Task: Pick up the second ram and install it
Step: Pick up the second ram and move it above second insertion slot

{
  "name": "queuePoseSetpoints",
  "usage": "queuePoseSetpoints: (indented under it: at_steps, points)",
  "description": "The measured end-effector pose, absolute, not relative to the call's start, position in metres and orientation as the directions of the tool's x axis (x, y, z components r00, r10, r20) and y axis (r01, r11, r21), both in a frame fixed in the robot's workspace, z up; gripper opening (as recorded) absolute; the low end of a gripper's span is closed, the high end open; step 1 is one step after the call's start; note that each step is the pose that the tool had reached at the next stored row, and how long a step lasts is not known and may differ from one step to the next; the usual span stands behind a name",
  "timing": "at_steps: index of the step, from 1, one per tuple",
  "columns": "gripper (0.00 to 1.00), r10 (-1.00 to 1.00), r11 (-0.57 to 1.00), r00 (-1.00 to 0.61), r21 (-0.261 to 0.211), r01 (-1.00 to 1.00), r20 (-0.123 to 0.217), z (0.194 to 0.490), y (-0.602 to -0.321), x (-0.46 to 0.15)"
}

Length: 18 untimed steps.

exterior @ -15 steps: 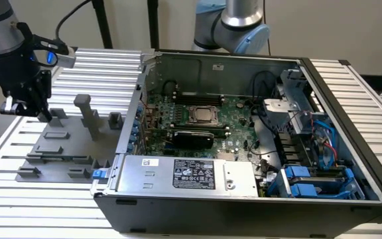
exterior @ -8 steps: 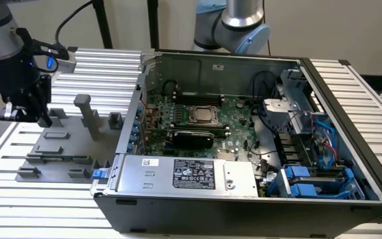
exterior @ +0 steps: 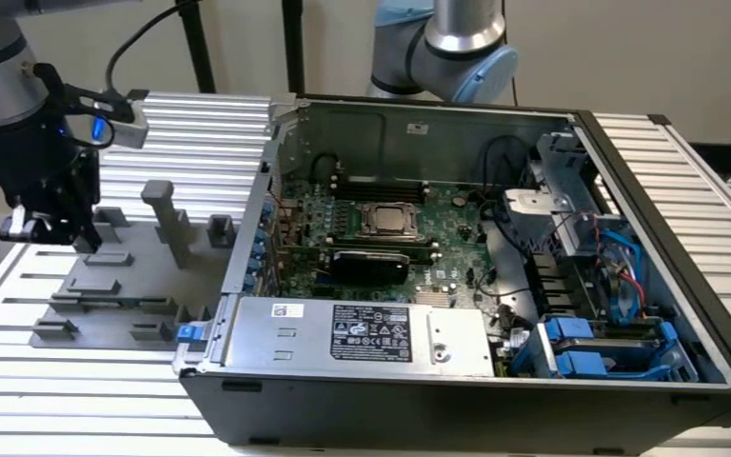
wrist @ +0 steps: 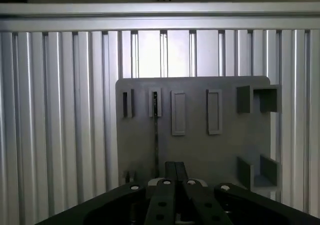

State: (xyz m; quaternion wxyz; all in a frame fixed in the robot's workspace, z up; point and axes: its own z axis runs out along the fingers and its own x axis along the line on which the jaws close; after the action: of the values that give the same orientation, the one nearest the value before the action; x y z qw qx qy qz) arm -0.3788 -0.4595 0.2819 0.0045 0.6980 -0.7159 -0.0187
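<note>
On the grey plate (wrist: 200,150) beside the open case (exterior: 467,400), the ram (wrist: 155,135) stands on its long edge with one end seated in a slotted block (wrist: 155,104). The wrist view therefore meets it edge-on, as a thin dark line running toward the hand (wrist: 176,167). Seen this way it is narrow, flat and near black; its faces, chips and contacts are hidden. The hand (exterior: 50,228) hovers above the plate at the exterior view's left, its two fingers clenched together with nothing between them, and it sits just to one side of the ram's line, not over it. I judge the stick light and stiff, yet fragile: it will not sag, but a skewed squeeze could tip it out of the block or stress the board. The sound hold looks to be across the two flat faces near mid-length, along the free upper edge, clear of the contact edge below. The plate lies on the ribbed counter (wrist: 50,135).
</note>
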Motion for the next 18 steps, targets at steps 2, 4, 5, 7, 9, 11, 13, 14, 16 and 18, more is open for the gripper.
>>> queuePoseSetpoints:
  at_steps: [2,4,5,7,9,11,13,14,16,18]
  points:
    - [1.00,-0.999,0.024,-0.025,0.033,-0.999,-0.019,0.281,-0.460,-0.379]
    - [1.00,-1.000,0.024,-0.025,0.033,-0.999,-0.019,0.280,-0.460,-0.379]
    - [1.00,-1.000,0.024,-0.025,0.033,-0.999,-0.019,0.279,-0.460,-0.379]
    - [1.00,-1.000,0.024,-0.024,0.033,-0.999,-0.019,0.276,-0.460,-0.379]
    - [1.00,-1.000,0.024,-0.024,0.033,-0.999,-0.019,0.272,-0.460,-0.379]
    - [1.00,-1.000,0.024,-0.024,0.033,-0.999,-0.019,0.268,-0.460,-0.379]
    - [1.00,-1.000,0.023,-0.024,0.033,-0.999,-0.019,0.265,-0.460,-0.379]
    - [1.00,-1.000,0.023,-0.024,0.033,-0.999,-0.019,0.263,-0.460,-0.379]
    - [1.00,-1.000,0.023,-0.023,0.033,-0.999,-0.019,0.259,-0.460,-0.379]
    - [1.00,-1.000,0.022,-0.023,0.033,-0.999,-0.019,0.256,-0.460,-0.379]
